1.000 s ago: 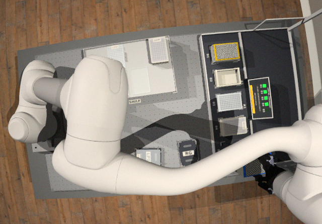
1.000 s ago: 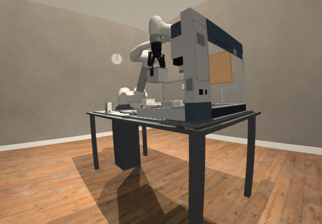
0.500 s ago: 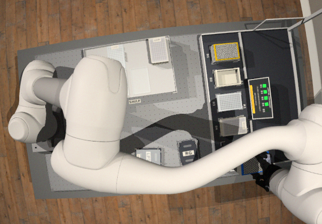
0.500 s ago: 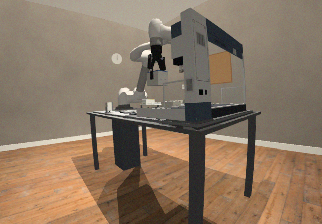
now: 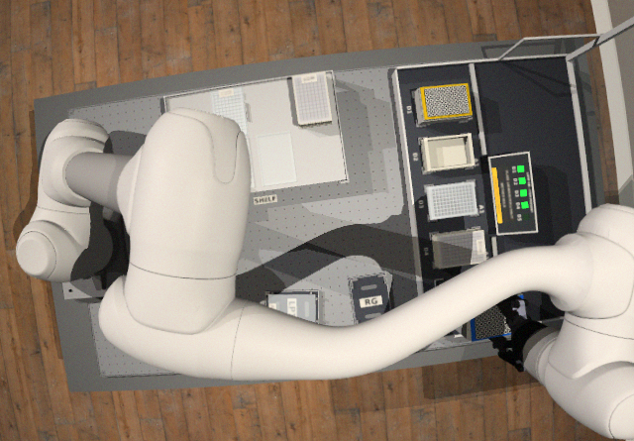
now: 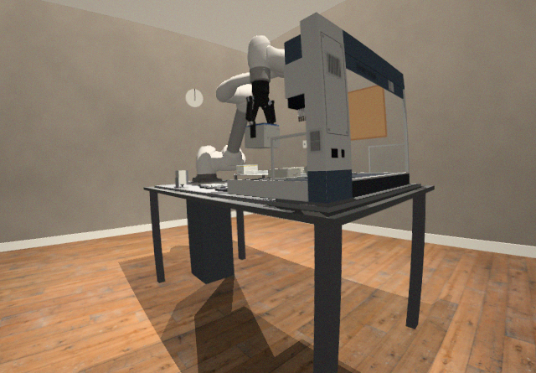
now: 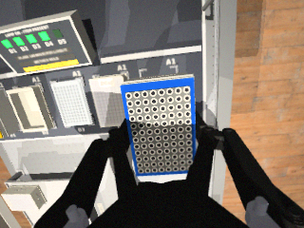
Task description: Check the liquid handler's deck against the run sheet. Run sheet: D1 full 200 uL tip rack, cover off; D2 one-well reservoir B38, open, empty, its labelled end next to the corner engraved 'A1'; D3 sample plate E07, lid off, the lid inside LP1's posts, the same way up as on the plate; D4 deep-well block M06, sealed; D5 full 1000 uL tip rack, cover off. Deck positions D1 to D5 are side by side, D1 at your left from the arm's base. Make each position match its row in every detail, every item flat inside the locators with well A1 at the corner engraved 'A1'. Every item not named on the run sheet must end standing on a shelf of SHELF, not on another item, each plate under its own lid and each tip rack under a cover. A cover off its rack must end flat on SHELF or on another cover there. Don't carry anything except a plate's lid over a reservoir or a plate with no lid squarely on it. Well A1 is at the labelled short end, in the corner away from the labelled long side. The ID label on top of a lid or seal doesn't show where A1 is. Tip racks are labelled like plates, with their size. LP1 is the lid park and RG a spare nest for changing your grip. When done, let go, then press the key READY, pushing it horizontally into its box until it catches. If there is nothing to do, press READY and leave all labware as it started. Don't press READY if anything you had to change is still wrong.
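Observation:
My gripper (image 7: 161, 118) is shut on a blue-framed tip rack (image 7: 161, 130), cover off, its holes filled with tips. I hold it high above the deck's near end, close to position D5; it also shows in the top view (image 5: 491, 322) and the side view (image 6: 261, 136). On the deck stand a yellow-framed tip rack (image 5: 445, 101) at D1, an open empty reservoir (image 5: 447, 153) at D2, an unlidded plate (image 5: 451, 200) at D3 and a sealed deep-well block (image 5: 457, 248) at D4. D5 lies under the arm and the held rack.
SHELF (image 5: 265, 132) holds a plate (image 5: 311, 98) at its back, another plate (image 5: 230, 102) partly behind the arm, and a flat cover (image 5: 275, 159). LP1 (image 5: 292, 305) holds a lid. RG (image 5: 369, 300) stands beside it. The status panel (image 5: 513, 192) shows green lamps. The handler's frame (image 6: 328, 113) borders the deck.

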`<state>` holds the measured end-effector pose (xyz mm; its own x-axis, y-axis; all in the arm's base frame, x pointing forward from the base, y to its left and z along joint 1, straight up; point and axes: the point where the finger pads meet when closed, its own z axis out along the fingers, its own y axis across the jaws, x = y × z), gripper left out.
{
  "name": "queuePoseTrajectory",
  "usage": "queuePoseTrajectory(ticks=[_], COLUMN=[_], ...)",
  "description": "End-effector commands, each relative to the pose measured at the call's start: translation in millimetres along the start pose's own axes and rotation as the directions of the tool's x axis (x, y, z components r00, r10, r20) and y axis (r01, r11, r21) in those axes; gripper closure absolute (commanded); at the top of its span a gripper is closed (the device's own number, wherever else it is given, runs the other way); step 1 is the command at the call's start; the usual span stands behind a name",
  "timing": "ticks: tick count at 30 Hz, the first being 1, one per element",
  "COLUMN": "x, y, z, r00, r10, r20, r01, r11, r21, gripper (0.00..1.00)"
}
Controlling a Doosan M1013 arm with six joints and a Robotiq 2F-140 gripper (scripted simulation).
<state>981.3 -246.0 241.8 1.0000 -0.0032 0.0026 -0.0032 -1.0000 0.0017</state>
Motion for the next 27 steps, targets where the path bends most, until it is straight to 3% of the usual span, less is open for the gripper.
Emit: queuePoseTrajectory(ticks=[1,27], x=[0,0], y=[0,0], z=[-0.1,39.9], r00=[1.0,1.0], r10=[0.0,0.0], r20=[-0.002,-0.002], r01=[0.0,0.0], r11=[1.0,1.0], r21=[0.0,0.0], gripper=[0.9,0.9])
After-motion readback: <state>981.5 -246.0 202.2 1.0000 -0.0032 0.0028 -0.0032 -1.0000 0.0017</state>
